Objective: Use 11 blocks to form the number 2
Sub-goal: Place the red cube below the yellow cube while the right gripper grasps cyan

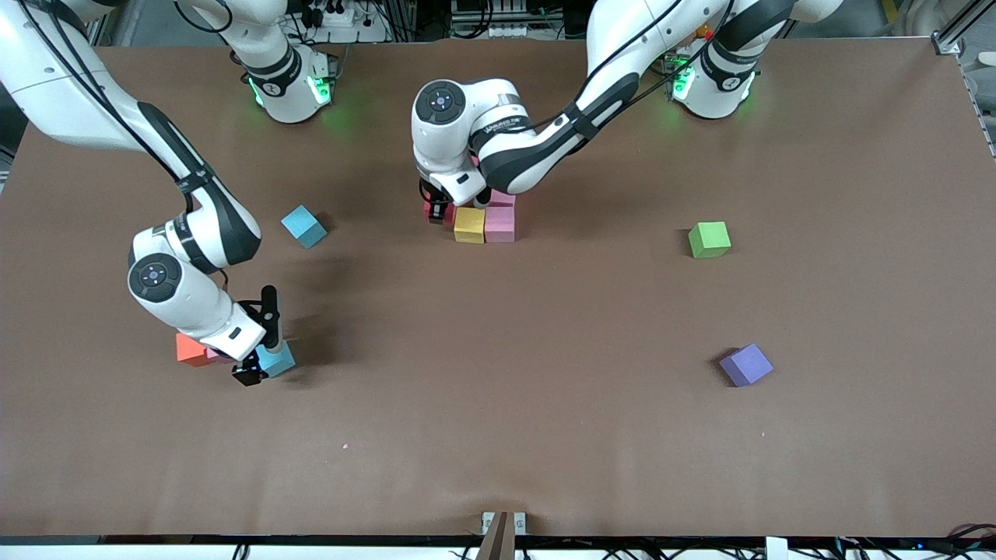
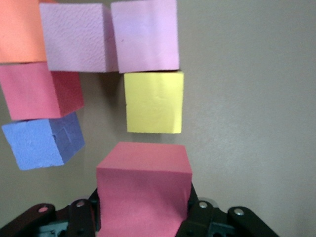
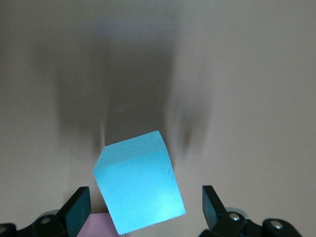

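Fingers of the left gripper point(image 1: 437, 210) are clamping a red block point(image 1: 449, 213) at the end of the block cluster toward the right arm's side, beside the yellow block point(image 1: 469, 224) and a pink block point(image 1: 499, 223) in the front view. Over at the right arm's end of the table point(image 1: 498, 435), the right gripper point(image 1: 260, 336) is hanging with fingers spread around a light blue block point(image 1: 278, 360), an orange block point(image 1: 189, 349) just beside it. Another blue block point(image 1: 303, 226), the green block point(image 1: 709, 239) and a purple block point(image 1: 745, 365) are lying apart.

Through the left wrist view, the red block point(image 2: 144, 185) is sitting between the fingers point(image 2: 81, 215), near the yellow block point(image 2: 153, 102).

Through the right wrist view, open fingers point(image 3: 213, 203) are flanking the light blue block point(image 3: 139, 186) without touching.
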